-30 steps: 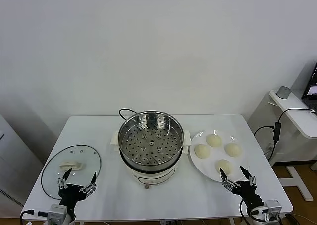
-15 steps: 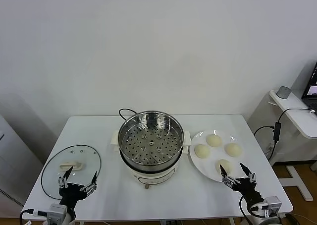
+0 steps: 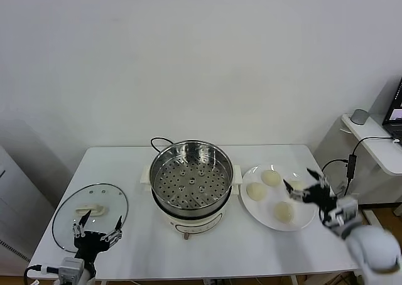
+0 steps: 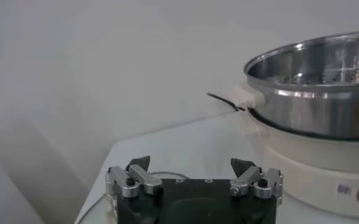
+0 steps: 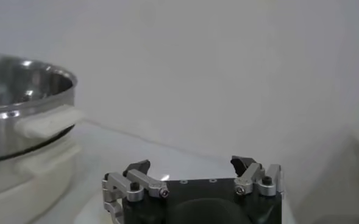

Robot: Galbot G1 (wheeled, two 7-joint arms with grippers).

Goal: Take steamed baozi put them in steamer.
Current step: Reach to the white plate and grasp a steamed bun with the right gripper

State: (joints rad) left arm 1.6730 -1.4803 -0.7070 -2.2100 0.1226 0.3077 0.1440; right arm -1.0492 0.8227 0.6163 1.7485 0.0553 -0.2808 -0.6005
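Cream-white buns (image 3: 284, 211), four of them, sit on the plate (image 3: 306, 219), just right of the steamer (image 3: 191, 176). Right gripper (image 3: 308, 184) hovers over the plate's far right side, fingers spread wide and empty, with the buns below it and toward the steamer. Clearly the nearer arm. Round shapes, so no long axis to match. Left gripper (image 3: 97, 227) parked near the glass lid (image 3: 90, 208), also wide and empty. Nothing stands between plate and steamer.

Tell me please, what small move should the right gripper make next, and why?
Probably carry the open right gripper on over the baozi and tip its fingers down. All four buns sit on the white plate, the steamer holds nothing, and the left gripper waits open by the glass lid.
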